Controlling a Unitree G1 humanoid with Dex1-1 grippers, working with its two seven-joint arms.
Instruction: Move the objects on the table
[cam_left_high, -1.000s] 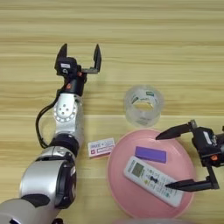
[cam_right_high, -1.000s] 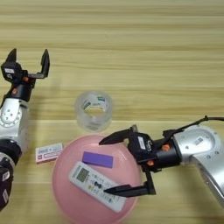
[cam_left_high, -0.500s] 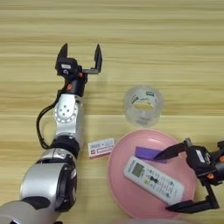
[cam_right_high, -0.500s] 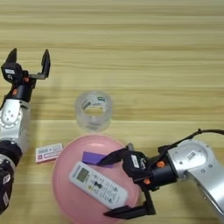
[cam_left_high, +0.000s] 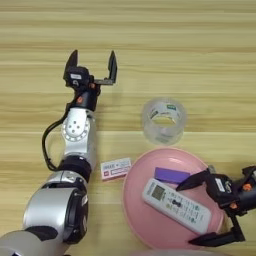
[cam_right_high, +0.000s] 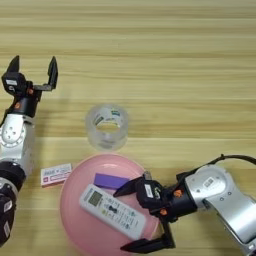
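Over the pink plate (cam_right_high: 75, 172), right end effector (cam_right_high: 137, 217) spread wide and empty, one finger at the rim near the white remote (cam_right_high: 111, 211), which lies inside beside a purple block (cam_right_high: 111, 180). Left end effector (cam_left_high: 92, 62) likewise spread wide, parked far up the desk (cam_left_high: 200, 50). Judged partly done: white-and-red packet (cam_left_high: 115, 168) left on the wood just beside the plate, clear tape roll (cam_left_high: 163, 120) close above it, nothing blocking.
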